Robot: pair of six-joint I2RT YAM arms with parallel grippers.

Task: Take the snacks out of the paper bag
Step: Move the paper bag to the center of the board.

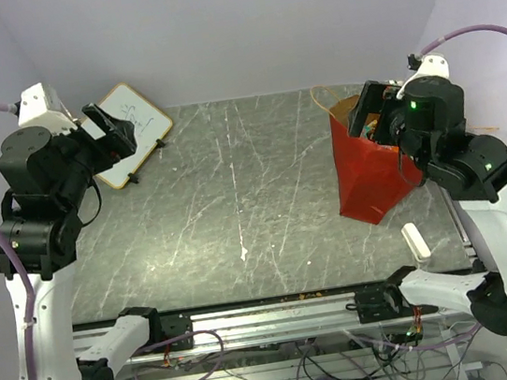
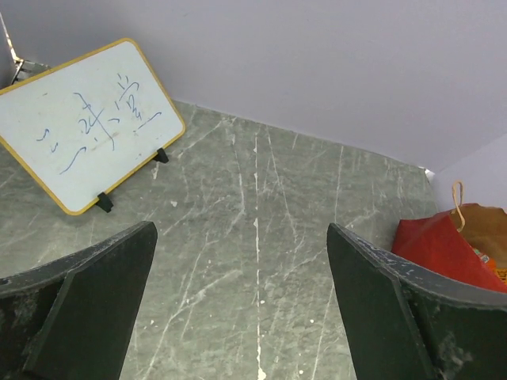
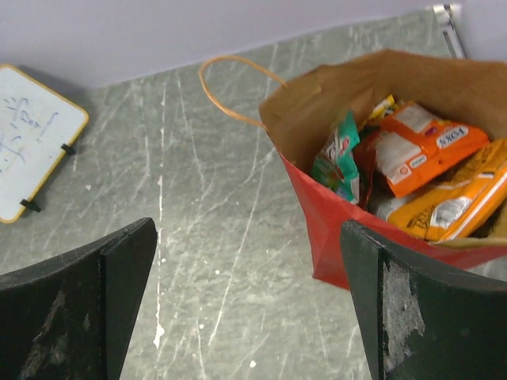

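The paper bag (image 1: pixel 369 183) stands upright at the right of the table, red outside and brown inside, with a tan loop handle (image 3: pixel 230 89). Its red wall shows in the right wrist view (image 3: pixel 329 214) and in the left wrist view (image 2: pixel 440 249). Several snacks lie inside it: an orange packet (image 3: pixel 420 146), a teal packet (image 3: pixel 337 162) and a yellow-orange packet (image 3: pixel 447 207). My right gripper (image 3: pixel 247 237) is open and empty, held just above and left of the bag's mouth; it shows in the top view (image 1: pixel 371 115). My left gripper (image 2: pixel 242 233) is open and empty, raised at the far left (image 1: pixel 111 132).
A white whiteboard (image 1: pixel 134 131) with a tan frame leans on small feet at the back left, also seen in the left wrist view (image 2: pixel 83 119). A small white object (image 1: pixel 417 241) lies near the table's front right edge. Walls close the back and sides.
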